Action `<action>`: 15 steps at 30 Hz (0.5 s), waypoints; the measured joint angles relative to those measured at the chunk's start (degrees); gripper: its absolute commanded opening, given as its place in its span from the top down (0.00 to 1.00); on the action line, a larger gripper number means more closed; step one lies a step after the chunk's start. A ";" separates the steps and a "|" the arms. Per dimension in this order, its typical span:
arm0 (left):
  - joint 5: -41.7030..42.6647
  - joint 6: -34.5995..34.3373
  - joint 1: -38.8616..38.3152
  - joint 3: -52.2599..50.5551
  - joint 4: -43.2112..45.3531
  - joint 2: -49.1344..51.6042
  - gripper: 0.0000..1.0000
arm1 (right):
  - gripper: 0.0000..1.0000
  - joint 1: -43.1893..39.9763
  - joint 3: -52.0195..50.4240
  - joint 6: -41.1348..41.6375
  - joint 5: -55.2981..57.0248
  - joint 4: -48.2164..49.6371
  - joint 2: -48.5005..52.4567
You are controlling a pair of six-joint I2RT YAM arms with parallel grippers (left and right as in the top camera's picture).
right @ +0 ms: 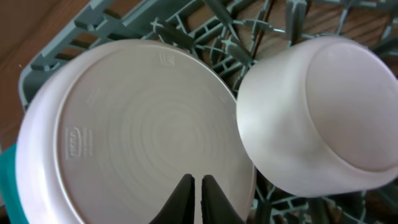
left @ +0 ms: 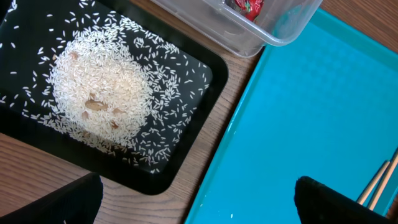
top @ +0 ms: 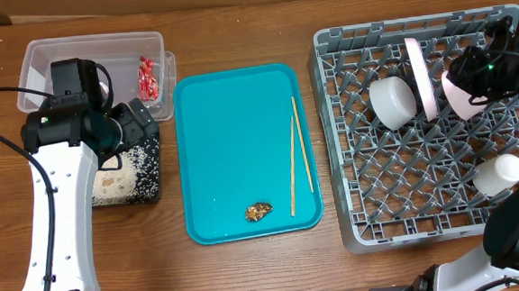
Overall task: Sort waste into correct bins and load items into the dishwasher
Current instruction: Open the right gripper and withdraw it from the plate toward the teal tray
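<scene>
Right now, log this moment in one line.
left fingers: open, over black tray | right fingers: shut, at racked plate | rice: black tray | wrapper: tub | chopsticks, scrap: teal tray

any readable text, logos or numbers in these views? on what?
Nothing reads clearly.
White plate, underside: embossed boxed maker's mark near the left rim, too faint to read.
Same plate: small embossed mark near the top rim, illegible.
Red snack wrapper in the clear tub: pale markings, too small and blurred to read.
</scene>
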 measured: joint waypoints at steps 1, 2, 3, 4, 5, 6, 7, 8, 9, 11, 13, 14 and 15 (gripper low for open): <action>0.00 0.02 0.00 0.00 0.00 0.00 0.00 | 0.90 0.02 0.00 0.00 0.55 -0.04 -0.07; 0.00 0.02 0.00 0.00 0.00 0.00 0.01 | 0.89 0.02 0.00 0.00 0.96 -0.15 -0.26; 0.00 0.00 0.00 0.00 0.00 0.00 0.00 | 0.88 0.02 0.00 0.00 1.29 -0.22 -0.46; 0.00 0.02 0.00 0.00 0.00 0.00 0.00 | 0.87 0.02 0.00 0.02 1.77 -0.28 -0.94; 0.00 0.02 0.00 0.00 0.00 0.00 0.00 | 0.86 0.02 0.00 -0.02 2.03 -0.24 -1.42; 0.00 0.02 0.00 0.00 0.00 0.00 0.00 | 0.84 0.02 0.00 -0.02 2.27 -0.26 -2.34; 0.00 0.02 0.00 0.00 0.00 0.00 0.00 | 0.81 0.02 0.00 0.04 2.45 -0.33 -3.26; 0.00 0.02 0.00 0.00 0.00 0.00 0.00 | 0.77 0.04 0.00 0.02 2.67 -0.37 -4.55; 0.00 0.02 0.00 0.00 0.00 0.00 0.00 | 0.73 0.13 0.00 -0.02 2.80 -0.63 -5.88; 0.00 0.02 0.00 0.00 0.02 0.00 0.00 | 0.64 0.55 0.00 0.04 3.39 -1.79 -8.83; 0.00 0.02 0.00 0.00 0.00 0.00 0.00 | 0.60 1.51 0.00 -0.22 3.85 -2.91 -11.34; 0.00 0.02 0.00 0.00 0.00 0.00 0.00 | 0.59 2.12 0.00 -0.52 4.15 -3.52 -12.22; 0.00 0.02 0.00 0.00 0.00 0.00 0.00 | 0.58 3.28 0.00 -0.39 4.37 -4.46 -13.29</action>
